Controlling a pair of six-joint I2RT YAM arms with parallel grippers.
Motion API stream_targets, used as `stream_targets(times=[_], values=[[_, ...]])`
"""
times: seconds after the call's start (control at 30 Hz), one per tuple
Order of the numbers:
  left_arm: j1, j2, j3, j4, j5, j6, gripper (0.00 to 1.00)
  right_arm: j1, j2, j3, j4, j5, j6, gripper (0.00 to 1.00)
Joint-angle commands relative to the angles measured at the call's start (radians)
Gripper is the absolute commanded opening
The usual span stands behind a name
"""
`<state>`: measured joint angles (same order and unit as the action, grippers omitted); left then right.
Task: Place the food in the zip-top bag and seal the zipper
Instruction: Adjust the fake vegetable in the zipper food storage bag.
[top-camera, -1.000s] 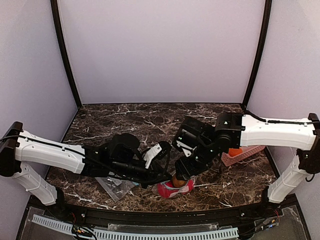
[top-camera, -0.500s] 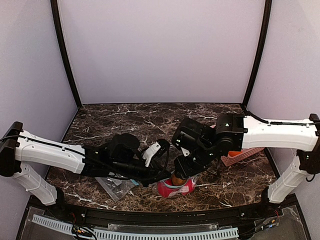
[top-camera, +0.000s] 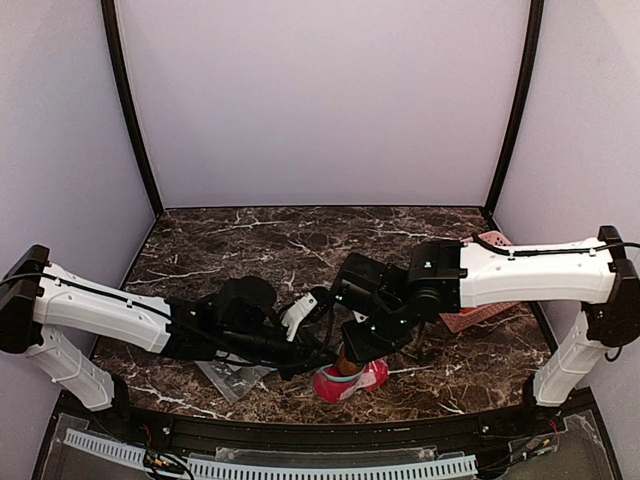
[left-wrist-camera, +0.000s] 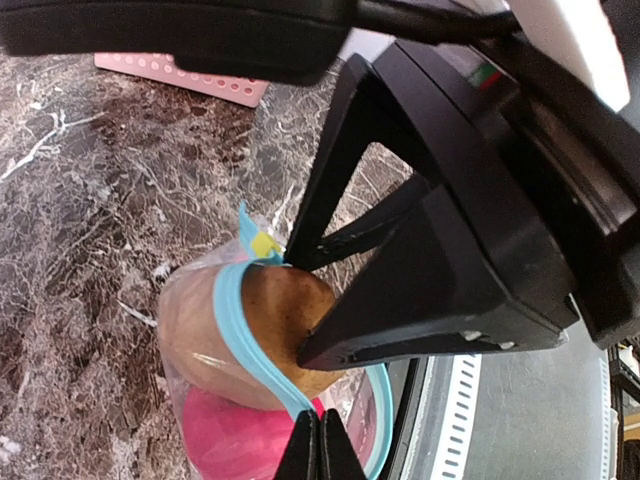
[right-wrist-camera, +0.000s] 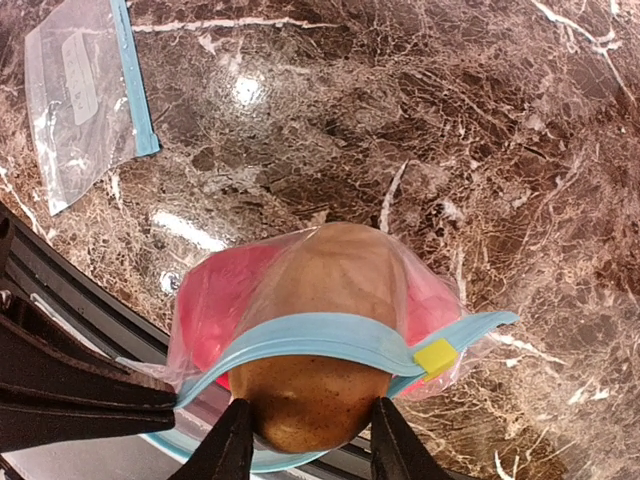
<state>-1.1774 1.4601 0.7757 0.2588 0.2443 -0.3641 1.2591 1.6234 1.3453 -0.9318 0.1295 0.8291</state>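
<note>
The right gripper (right-wrist-camera: 308, 447) is clasping the brown-tan piece (right-wrist-camera: 312, 402) of the food. Its two fingers are standing part-way open, one pressing on each flank of the piece.

The piece is sitting in the open mouth of the zip-top bag (right-wrist-camera: 192, 322). The end nearer the fingers is projecting above the rim. The far end is lying inside the clear film.

One run of the teal zipper (right-wrist-camera: 320, 335) is crossing the face of the piece just beyond the fingertips. The other run is curving behind it, so the zipper is standing unsealed. A yellow tab (right-wrist-camera: 436, 356) is riding on the strip at one side.

Red pieces (right-wrist-camera: 225, 288) are lying inside the bag, beneath and beside the brown-tan one. The bag itself is resting on the marble table (right-wrist-camera: 400, 130) near its front edge.

The left gripper (left-wrist-camera: 320, 447) is holding at the rim of the same bag, just beside the right gripper. Its fingers are drawn almost together where the teal strip meets them. They appear to be pinching the rim, though the film between the tips is too thin to confirm.

A second bag (right-wrist-camera: 75, 110) is lying flat and apart on the table. A pink basket (left-wrist-camera: 180, 75) is standing further back.
</note>
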Motion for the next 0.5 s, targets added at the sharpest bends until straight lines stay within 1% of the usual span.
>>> stream_targets(times=[0.0, 0.07, 0.23, 0.47], values=[[-0.007, -0.019, 0.006, 0.058, 0.074, 0.033, 0.01, 0.007, 0.062, 0.011, 0.006, 0.011, -0.001, 0.34], [-0.007, -0.017, 0.010, 0.056, 0.081, 0.042, 0.01, 0.007, 0.083, 0.009, 0.003, 0.006, -0.004, 0.31], [-0.006, -0.014, 0.016, 0.050, 0.063, 0.055, 0.01, 0.010, 0.134, 0.021, -0.022, -0.023, -0.029, 0.26], [-0.005, -0.030, 0.024, 0.026, -0.032, 0.063, 0.01, 0.023, 0.176, 0.009, -0.066, -0.063, -0.074, 0.25]])
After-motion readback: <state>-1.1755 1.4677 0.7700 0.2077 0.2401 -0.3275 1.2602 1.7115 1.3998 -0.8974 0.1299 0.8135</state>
